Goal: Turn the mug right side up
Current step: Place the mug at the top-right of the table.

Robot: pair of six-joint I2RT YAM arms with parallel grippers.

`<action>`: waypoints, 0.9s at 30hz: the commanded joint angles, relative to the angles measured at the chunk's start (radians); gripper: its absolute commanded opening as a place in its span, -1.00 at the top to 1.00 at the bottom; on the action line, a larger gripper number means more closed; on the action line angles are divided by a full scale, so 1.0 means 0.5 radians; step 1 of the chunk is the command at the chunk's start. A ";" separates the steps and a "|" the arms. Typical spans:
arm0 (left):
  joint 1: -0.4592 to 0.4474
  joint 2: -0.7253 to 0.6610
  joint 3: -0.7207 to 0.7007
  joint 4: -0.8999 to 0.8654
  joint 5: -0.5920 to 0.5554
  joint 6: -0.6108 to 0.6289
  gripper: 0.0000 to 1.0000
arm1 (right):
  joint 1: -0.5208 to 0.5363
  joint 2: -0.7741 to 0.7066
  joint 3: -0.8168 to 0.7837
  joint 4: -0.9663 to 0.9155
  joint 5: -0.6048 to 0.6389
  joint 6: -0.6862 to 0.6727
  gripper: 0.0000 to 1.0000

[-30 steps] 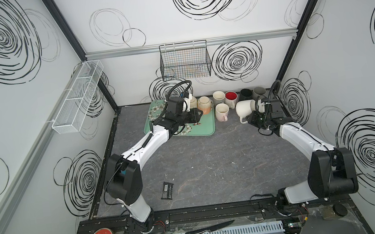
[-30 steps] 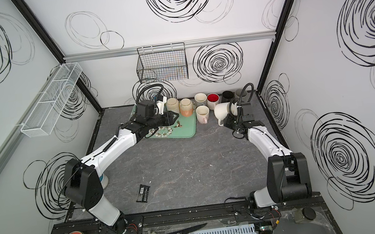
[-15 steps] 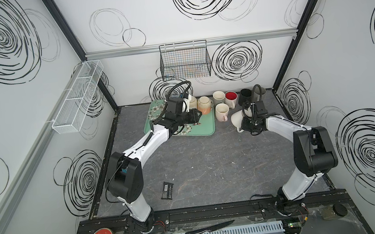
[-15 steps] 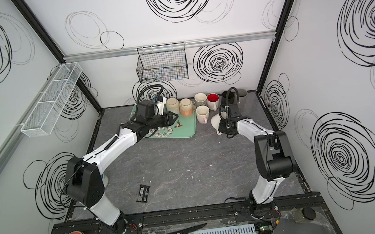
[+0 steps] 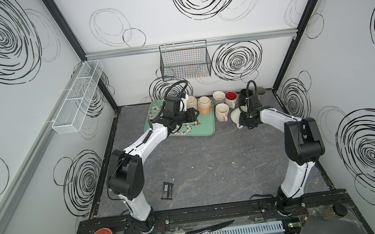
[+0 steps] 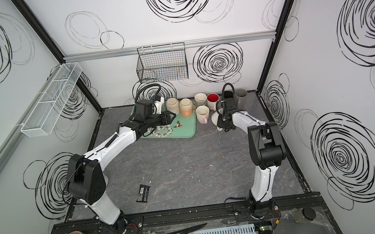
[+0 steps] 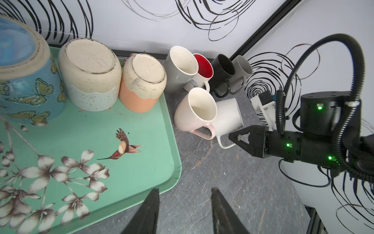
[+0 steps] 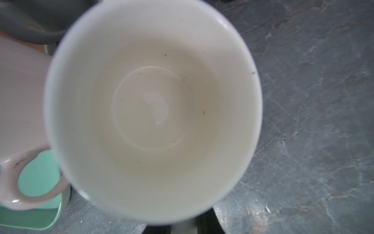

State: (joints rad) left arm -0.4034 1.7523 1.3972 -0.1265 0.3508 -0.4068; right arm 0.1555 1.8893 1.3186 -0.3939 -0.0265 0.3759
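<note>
The white mug [image 5: 235,116] [image 6: 215,118] stands tilted on or just over the table, close beside an upright pink mug [image 5: 221,111]. My right gripper [image 5: 242,121] [image 7: 232,138] is shut on its handle [image 7: 224,142]. The right wrist view looks straight into the mug's empty mouth [image 8: 153,105], and a strip of white handle shows between the dark fingers. In the left wrist view the mug's wall [image 7: 228,115] shows behind the pink mug. My left gripper [image 5: 195,114] [image 7: 185,190] hangs open over the near corner of the green tray [image 7: 141,178], holding nothing.
On the flowered tray [image 5: 203,130] stand upside-down mugs: blue butterfly [image 7: 22,81], cream [image 7: 89,81] and peach [image 7: 141,85]. Upright grey, red-lined, black and grey mugs [image 5: 231,96] line the back wall. A small black object [image 5: 167,190] lies on the table's near side.
The right arm has carried the white mug left and down from a raised spot at the right to beside the pink mug, turning it. The left arm has barely moved.
</note>
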 commanded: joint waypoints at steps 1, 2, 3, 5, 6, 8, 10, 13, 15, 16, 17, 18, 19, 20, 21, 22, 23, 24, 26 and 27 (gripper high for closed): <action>0.035 0.009 0.042 0.019 0.017 0.043 0.07 | 0.015 0.032 0.136 -0.022 0.065 -0.058 0.80; 0.039 0.003 0.035 0.022 0.014 0.041 0.07 | 0.020 0.049 0.151 -0.030 0.065 -0.066 0.76; 0.042 -0.003 0.023 0.028 0.012 0.041 0.07 | 0.023 0.070 0.173 -0.040 0.068 -0.073 0.73; 0.046 -0.013 0.010 0.032 0.010 0.041 0.07 | 0.027 0.101 0.211 -0.060 0.068 -0.081 0.66; 0.044 -0.016 0.004 0.031 0.010 0.041 0.07 | 0.027 0.116 0.231 -0.070 0.064 -0.086 0.62; 0.049 -0.019 0.001 0.031 0.013 0.041 0.07 | 0.036 0.136 0.266 -0.093 0.065 -0.090 0.54; 0.047 -0.021 0.002 0.023 0.018 0.043 0.07 | 0.040 0.141 0.287 -0.101 0.065 -0.092 0.46; 0.052 -0.028 0.001 0.011 0.010 0.054 0.07 | 0.048 0.136 0.293 -0.105 0.065 -0.086 0.39; 0.054 -0.032 -0.010 0.014 0.010 0.056 0.07 | 0.051 0.127 0.288 -0.108 0.056 -0.079 0.36; 0.054 -0.035 -0.012 0.011 0.013 0.056 0.07 | 0.051 0.121 0.283 -0.107 0.053 -0.077 0.36; 0.058 -0.035 -0.015 0.010 0.015 0.056 0.07 | 0.049 0.113 0.275 -0.105 0.053 -0.075 0.35; 0.058 -0.036 -0.015 0.003 0.016 0.059 0.07 | 0.051 0.107 0.274 -0.105 0.046 -0.072 0.35; 0.060 -0.038 -0.015 -0.005 0.016 0.064 0.07 | 0.050 0.100 0.269 -0.102 0.039 -0.068 0.35; 0.061 -0.043 -0.017 -0.006 0.014 0.067 0.07 | 0.051 0.097 0.266 -0.100 0.033 -0.065 0.36; 0.062 -0.047 -0.022 -0.008 0.011 0.067 0.07 | 0.051 0.093 0.266 -0.100 0.023 -0.061 0.35; 0.066 -0.052 -0.023 -0.005 0.010 0.065 0.06 | 0.054 0.089 0.267 -0.095 0.016 -0.057 0.36; 0.065 -0.056 -0.027 -0.004 0.010 0.065 0.07 | 0.054 0.087 0.265 -0.092 0.013 -0.053 0.36; 0.065 -0.060 -0.029 -0.005 0.010 0.066 0.06 | 0.052 0.087 0.263 -0.087 0.004 -0.055 0.37; 0.069 -0.065 -0.033 -0.003 0.012 0.067 0.06 | 0.054 0.092 0.267 -0.075 -0.007 -0.048 0.40; 0.070 -0.068 -0.036 -0.005 0.012 0.068 0.07 | 0.054 0.096 0.274 -0.071 -0.011 -0.049 0.41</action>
State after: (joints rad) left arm -0.3801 1.7504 1.3914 -0.1341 0.3504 -0.3988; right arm 0.1822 1.9617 1.4418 -0.4324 -0.0219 0.3435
